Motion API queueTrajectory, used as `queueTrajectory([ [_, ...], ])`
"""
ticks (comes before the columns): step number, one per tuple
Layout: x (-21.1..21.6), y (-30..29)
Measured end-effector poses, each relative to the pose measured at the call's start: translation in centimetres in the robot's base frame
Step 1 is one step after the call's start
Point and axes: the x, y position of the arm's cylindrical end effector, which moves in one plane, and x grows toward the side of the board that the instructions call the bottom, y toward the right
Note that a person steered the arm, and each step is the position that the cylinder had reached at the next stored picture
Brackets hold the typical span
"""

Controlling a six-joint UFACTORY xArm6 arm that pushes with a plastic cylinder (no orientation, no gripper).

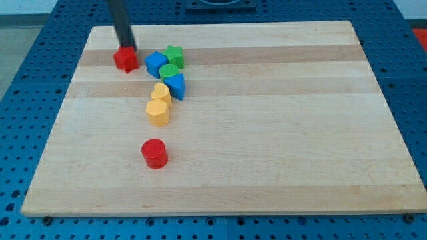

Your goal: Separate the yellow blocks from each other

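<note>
Rod's tip (127, 48) sits near the table just behind the red star block (125, 59), just left of the cluster. No gripper here, so no jaw state to report.

Right of it, the two yellow blocks, upper (161, 93) and lower hexagon (158, 113), are touching and unsplit.

Looks like approach phase. Next: bring the tip to the seam and shove one yellow away.

Two yellow blocks, left of board centre: upper yellow block (161, 93), rounded; lower yellow block (158, 113), hexagonal. Both upright, touching, stacked along the view's vertical.
</note>
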Motion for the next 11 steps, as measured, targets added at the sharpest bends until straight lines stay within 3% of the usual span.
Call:
queueTrajectory([
  [3, 14.9, 0.7],
  [4, 10.1, 2.4],
  [5, 9.3, 9.0],
  [7, 16.3, 10.7],
  [8, 16.8, 10.9],
  [10, 12.6, 14.4],
  [11, 14.7, 19.9],
])
